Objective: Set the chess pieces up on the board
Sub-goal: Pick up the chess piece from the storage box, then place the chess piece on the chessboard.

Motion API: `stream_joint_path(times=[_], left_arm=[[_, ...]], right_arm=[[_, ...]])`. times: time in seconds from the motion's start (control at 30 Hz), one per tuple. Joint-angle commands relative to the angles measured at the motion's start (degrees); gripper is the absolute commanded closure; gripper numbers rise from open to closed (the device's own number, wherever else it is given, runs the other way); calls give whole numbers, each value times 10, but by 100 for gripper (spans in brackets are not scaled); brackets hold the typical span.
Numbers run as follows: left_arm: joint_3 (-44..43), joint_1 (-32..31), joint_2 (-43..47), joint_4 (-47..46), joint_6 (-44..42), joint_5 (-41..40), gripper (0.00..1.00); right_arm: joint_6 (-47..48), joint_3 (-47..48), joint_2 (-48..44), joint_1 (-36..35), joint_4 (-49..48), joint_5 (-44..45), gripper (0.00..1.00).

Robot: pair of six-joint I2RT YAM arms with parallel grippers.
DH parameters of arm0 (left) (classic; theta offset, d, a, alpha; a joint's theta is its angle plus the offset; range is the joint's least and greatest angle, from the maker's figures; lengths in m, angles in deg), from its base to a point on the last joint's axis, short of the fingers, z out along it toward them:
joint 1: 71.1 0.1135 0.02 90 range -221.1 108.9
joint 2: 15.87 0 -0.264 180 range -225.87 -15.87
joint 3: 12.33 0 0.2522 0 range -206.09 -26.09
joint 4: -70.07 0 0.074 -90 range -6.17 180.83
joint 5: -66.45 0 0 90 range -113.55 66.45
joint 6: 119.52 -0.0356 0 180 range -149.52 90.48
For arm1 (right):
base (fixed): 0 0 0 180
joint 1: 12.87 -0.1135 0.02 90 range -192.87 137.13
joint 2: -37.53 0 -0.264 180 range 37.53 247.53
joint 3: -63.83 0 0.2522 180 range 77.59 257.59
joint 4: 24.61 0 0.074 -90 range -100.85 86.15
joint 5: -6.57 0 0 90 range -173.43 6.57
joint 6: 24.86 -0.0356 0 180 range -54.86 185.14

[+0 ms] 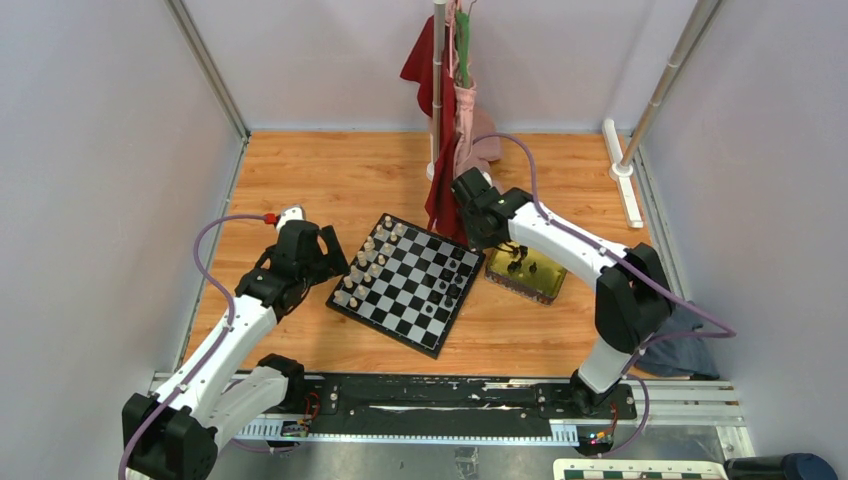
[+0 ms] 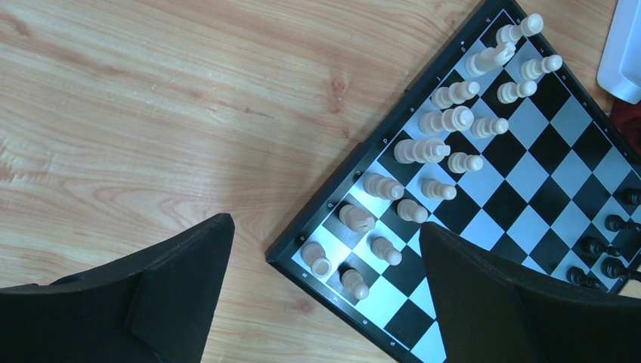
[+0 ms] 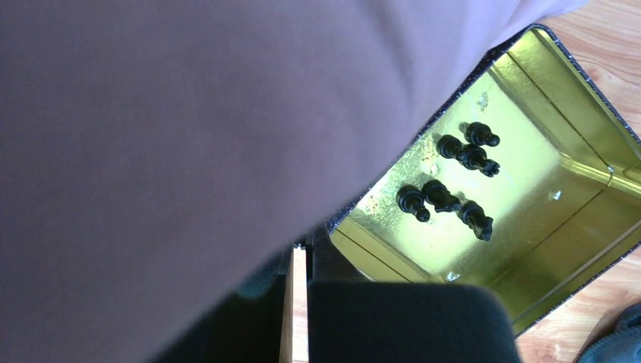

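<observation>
Quick status from my end. The chessboard point(image 1: 405, 283) sits mid-frame in the top view, turned like a diamond with one corner pointing at the arm bases. The cream-white pieces point(image 2: 423, 151) stand in two rows along its upper-left edge.

Six black chess pieces point(image 3: 442, 195) are in the gold tin tray point(image 1: 527, 272), just right of the board. They're in two clumps of three, long axes running upper left to lower right in the right wrist view, heads toward lower right. I can't tell if they're lying flat or standing. A few more black ones are on the board's lower-right side, at the right edge of the left wrist view.

The left arm reaches up from the lower left. The left gripper point(image 2: 325, 253) hovers over the board's left corner, released, fingers wide apart.

The right arm is bent back toward centre. The right gripper point(image 3: 300, 265) is clenched, above the tray's far-left corner. A pinkish cloth point(image 3: 189, 113) covers most of that camera.
</observation>
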Motion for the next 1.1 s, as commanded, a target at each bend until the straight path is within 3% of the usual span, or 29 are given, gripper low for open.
stream_joint_path(times=[0.0, 1.07], left_arm=[[9, -2, 7, 4, -1, -1, 0], [-1, -2, -32, -9, -7, -8, 0]], right_arm=[[1, 19, 25, -11, 18, 2, 100], [30, 44, 125, -4, -17, -38, 100]])
